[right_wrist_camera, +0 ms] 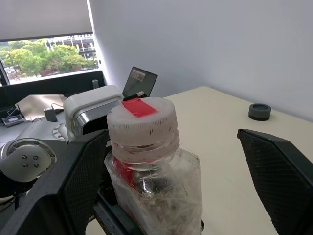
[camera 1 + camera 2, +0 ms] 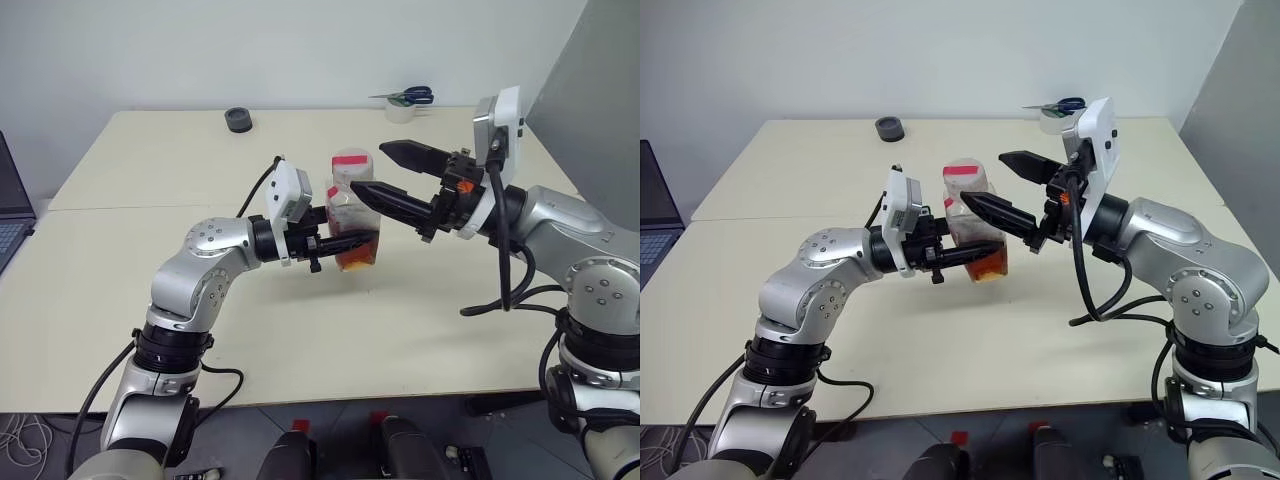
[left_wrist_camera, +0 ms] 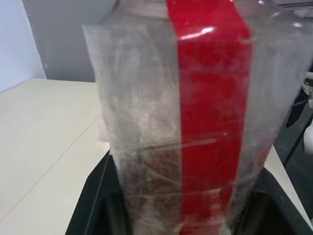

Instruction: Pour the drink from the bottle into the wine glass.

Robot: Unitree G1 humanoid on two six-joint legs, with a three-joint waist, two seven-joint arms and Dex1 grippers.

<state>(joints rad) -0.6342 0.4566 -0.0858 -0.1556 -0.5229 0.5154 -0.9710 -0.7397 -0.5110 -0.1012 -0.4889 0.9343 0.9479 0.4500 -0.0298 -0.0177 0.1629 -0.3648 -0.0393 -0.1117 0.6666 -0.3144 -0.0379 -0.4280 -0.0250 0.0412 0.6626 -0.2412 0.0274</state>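
Left claw pinching bottle; right claw spread around cap; tape roll, scissors behind.

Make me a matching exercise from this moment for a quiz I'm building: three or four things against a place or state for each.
Things:
1. bottle
2. right gripper
3. black ring
4. scissors

States or places:
A. open, fingers either side of the capped bottle top
B. far edge of the table, toward the robot's left
C. held upright by the shut left gripper
D. lying on a tape roll

Pairs: 1-C, 2-A, 3-B, 4-D
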